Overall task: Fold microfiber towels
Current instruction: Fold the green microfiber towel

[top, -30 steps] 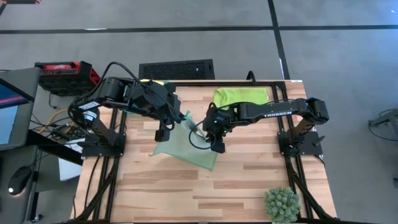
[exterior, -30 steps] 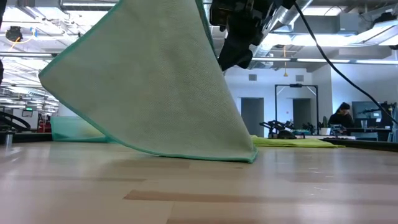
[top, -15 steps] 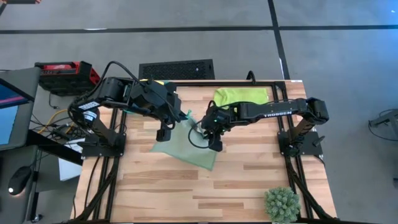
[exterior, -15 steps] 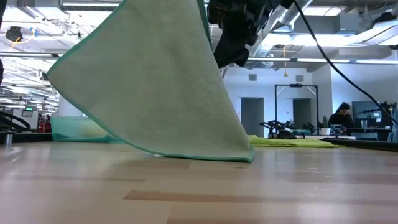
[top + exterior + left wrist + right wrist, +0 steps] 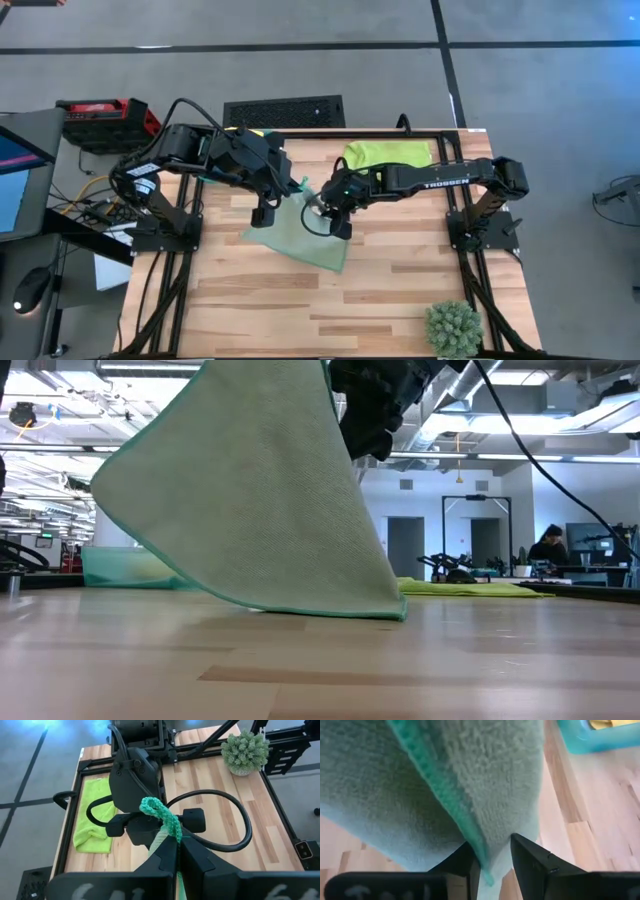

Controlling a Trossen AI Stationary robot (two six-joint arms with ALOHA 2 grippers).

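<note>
The sage green towel (image 5: 300,235) hangs from my left gripper (image 5: 298,187), which is shut on its top corner above the table's middle. Its lower edge (image 5: 300,608) rests on the wood. My right gripper (image 5: 492,862) is open beside the towel, about level with its middle. One finger stands on either side of the teal-hemmed hanging edge (image 5: 470,837); I cannot tell whether they touch it. The same gripper shows dark at the towel's right in the low view (image 5: 365,420). A lime green towel (image 5: 385,155) lies flat at the far right. My left gripper pinches the sage green towel's top corner (image 5: 160,817) between its two fingers, and the teal hem bunches out past the fingertips. The fingers slant down from the table's left. The towel hangs below them, spread wide, with its bottom edge on the table.
A teal tray (image 5: 600,735) stands at the far left, behind the hanging towel (image 5: 120,565). A spiky green plant (image 5: 453,328) sits at the near right corner. Bare wood lies along the near side of the table (image 5: 300,310).
My right gripper has tipped and swung its fingertips toward the far left, closer to the towel's hanging edge below my left gripper. The towel's free left corner has drifted a little toward the right, while its bottom edge stays on the table.
</note>
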